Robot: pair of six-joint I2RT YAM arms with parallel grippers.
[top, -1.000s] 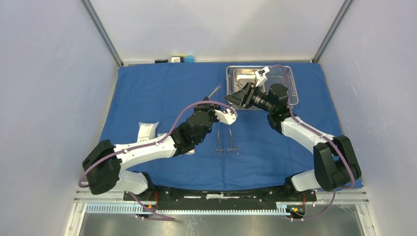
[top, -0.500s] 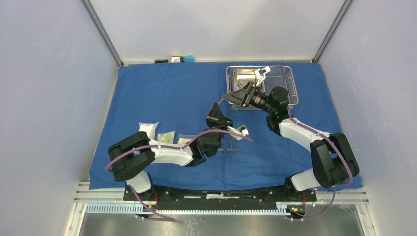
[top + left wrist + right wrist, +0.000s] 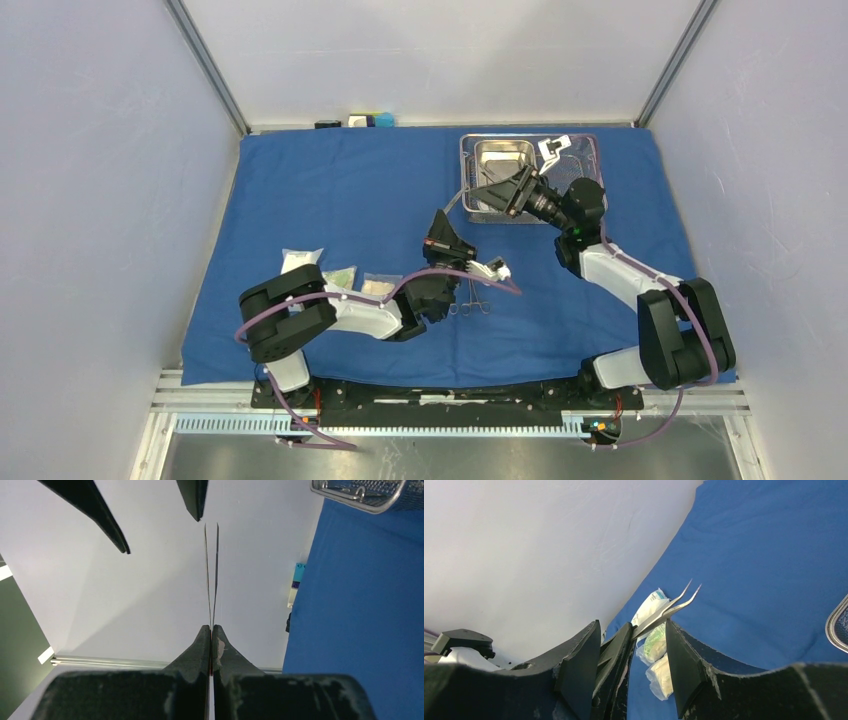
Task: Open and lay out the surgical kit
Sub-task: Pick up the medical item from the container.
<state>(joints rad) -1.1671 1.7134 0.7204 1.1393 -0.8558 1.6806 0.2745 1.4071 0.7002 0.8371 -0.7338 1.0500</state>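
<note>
The blue cloth lies spread over the table. The steel mesh tray with its inner pan stands at the back right. Two scissor-like instruments lie side by side in the front middle. Three clear packets lie in a row at the front left. My left gripper is shut on slim tweezers that point up and away. My right gripper is open, and its fingers are both to one side of the tweezers' tips without touching them.
Small blocks sit off the cloth at the back edge, one of them blue. White walls close in the left, right and back. My left arm is folded over the front middle of the cloth, beside the packets.
My left arm has shifted to the right, uncovering two packets, and its gripper now points the tweezers up at the right gripper. The right wrist has shifted slightly right.
</note>
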